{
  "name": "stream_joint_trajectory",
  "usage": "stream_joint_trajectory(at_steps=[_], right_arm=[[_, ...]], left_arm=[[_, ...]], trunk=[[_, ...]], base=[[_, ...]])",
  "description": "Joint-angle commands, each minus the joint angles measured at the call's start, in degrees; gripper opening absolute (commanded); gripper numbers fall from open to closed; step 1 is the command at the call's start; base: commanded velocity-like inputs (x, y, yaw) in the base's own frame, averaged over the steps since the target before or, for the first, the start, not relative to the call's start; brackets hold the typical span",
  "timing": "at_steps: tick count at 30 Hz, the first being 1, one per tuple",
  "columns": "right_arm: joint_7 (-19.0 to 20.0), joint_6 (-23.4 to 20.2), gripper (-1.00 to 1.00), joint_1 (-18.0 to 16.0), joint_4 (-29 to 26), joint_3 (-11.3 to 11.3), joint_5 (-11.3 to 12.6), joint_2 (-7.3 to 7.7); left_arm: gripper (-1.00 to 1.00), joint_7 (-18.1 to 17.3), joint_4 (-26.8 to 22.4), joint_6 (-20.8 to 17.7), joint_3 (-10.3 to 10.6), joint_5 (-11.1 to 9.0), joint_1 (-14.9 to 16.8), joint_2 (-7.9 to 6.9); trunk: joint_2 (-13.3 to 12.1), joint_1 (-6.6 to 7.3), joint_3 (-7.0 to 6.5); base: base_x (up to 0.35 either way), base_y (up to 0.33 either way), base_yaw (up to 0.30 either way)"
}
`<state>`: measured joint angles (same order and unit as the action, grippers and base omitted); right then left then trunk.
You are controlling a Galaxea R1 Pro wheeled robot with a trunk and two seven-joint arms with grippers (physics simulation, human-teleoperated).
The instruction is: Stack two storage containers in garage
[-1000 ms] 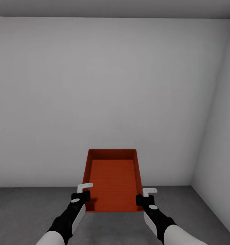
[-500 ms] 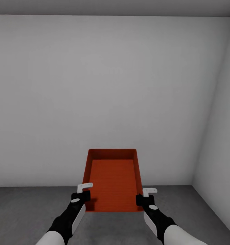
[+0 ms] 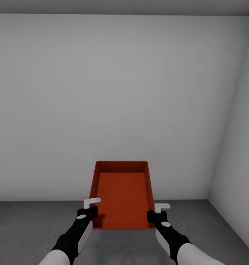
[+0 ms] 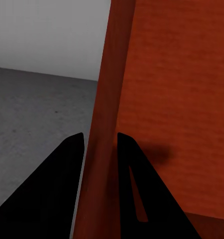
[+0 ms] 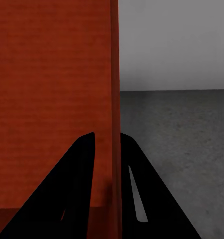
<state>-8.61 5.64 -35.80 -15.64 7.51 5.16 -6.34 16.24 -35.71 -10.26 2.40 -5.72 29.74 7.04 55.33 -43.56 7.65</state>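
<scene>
I've got the storage container (image 3: 121,198) pinched by both side walls, left gripper (image 3: 90,207) and right gripper (image 3: 158,210) each clamped; lowering it level onto the floor (image 3: 25,228) matters.

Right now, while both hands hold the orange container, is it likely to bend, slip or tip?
The storage container probably stays stiff: its walls look straight though carried by the left hand and right hand. It seems light, being thin-walled and empty. Slipping is possible, since each hand pinches only a thin side wall. Tipping seems unlikely with grips on opposite sides.
</scene>
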Motion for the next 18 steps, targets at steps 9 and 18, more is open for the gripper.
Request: stream_joint_trajectory(at_steps=[9,18], right_arm=[[-2.6,0.25,-1.0,-0.06,0.08,-0.39,0.55,0.35],[-2.61,0.42,-1.0,-0.06,0.08,-0.39,0.5,0.32]], left_arm=[[-1.0,0.81,-0.29,-0.46,-0.11,0.8,0.05,-0.1],[-1.0,0.81,-0.32,-0.46,-0.11,0.8,0.05,-0.1]], trunk=[[3.69,-1.99,1.7],[7.3,-3.97,3.32]], base=[[0.0,0.0,0.0],[0.0,0.0,0.0]])
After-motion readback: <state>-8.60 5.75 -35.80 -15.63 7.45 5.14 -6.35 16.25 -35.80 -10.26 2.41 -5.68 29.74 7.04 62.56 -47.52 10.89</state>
